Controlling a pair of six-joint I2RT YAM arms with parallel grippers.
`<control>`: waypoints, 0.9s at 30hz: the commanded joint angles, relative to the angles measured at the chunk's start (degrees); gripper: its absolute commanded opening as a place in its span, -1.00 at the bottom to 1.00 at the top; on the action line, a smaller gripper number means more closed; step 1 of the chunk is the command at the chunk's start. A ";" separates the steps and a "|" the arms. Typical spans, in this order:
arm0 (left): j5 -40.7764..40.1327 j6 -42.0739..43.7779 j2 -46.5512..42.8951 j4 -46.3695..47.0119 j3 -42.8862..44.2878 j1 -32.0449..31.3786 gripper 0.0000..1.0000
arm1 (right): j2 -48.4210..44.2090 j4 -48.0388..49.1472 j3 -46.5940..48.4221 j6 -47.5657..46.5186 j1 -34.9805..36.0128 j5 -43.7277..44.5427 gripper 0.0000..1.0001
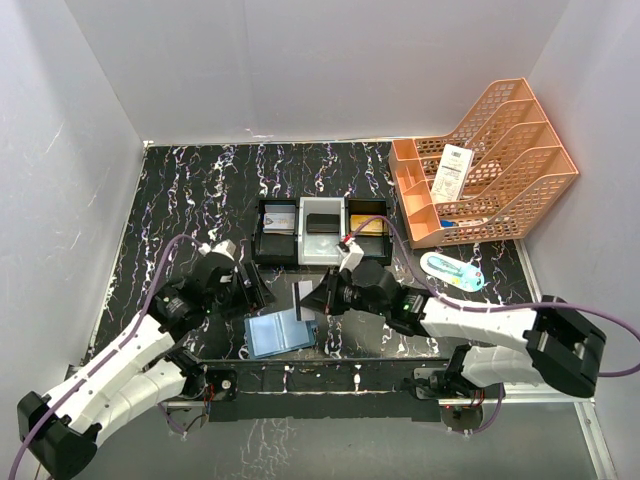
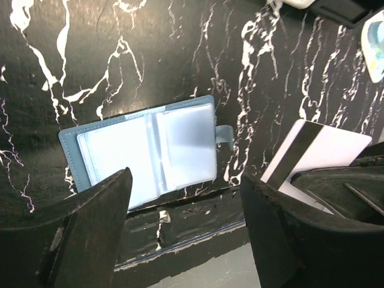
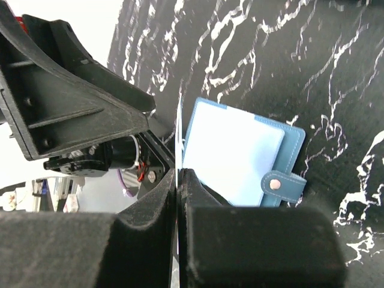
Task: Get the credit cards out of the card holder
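Note:
The teal-blue card holder (image 1: 280, 332) lies open and flat near the table's front edge, its pale clear pockets (image 2: 150, 150) facing up and its snap tab (image 3: 277, 183) to one side. My right gripper (image 1: 320, 298) is shut on a credit card (image 2: 327, 150), white with a black stripe, held above the back right corner of the card holder (image 3: 240, 156); in the right wrist view the card (image 3: 180, 129) shows only as a thin line. My left gripper (image 2: 186, 207) is open with nothing between its fingers, hovering by the holder's back edge.
Behind the grippers stands a black-and-white three-compartment tray (image 1: 322, 252) with a greyish card (image 1: 277, 222), a black card (image 1: 322, 224) and a gold card (image 1: 368, 226). An orange file rack (image 1: 490, 165) with a white slip (image 1: 452, 172) stands back right, an oval case (image 1: 452, 270) before it.

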 commanded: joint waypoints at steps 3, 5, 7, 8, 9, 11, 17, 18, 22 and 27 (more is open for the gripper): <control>-6.69 8.23 1.46 -7.33 8.26 -0.05 0.87 | -8.10 -0.34 0.59 -10.62 -0.12 9.12 -1.00; -10.05 9.88 2.42 -8.47 10.74 -0.03 0.97 | -9.78 -1.91 1.47 -13.69 -0.12 10.99 -1.00; -12.74 11.91 3.66 -8.55 12.58 0.03 0.97 | -10.79 -2.64 2.13 -16.58 -0.12 12.59 -1.00; -13.90 12.75 4.43 -8.41 13.68 0.04 0.97 | -11.27 -2.75 2.44 -18.03 -0.13 13.39 -1.00; -14.67 13.78 5.10 -8.01 14.30 0.03 0.97 | -11.68 -2.81 2.66 -19.43 -0.12 13.80 -1.00; -16.83 15.76 6.50 -7.31 15.67 0.26 0.97 | -12.46 -2.72 3.02 -21.86 -0.12 14.88 -1.00; -17.37 22.72 6.83 -3.50 16.87 10.88 0.97 | -13.17 -1.74 4.16 -31.12 -0.12 18.54 -1.00; -14.75 23.76 6.69 -2.43 16.25 16.08 0.97 | -12.88 -1.24 4.16 -34.50 -0.12 18.84 -1.00; -12.17 25.60 7.01 -0.37 14.00 26.15 0.97 | -10.09 -1.23 7.15 -44.71 -0.12 20.03 -1.00; -17.10 25.39 2.72 -1.18 12.31 26.47 0.97 | -4.52 -1.34 12.21 -56.33 -0.16 18.81 -1.00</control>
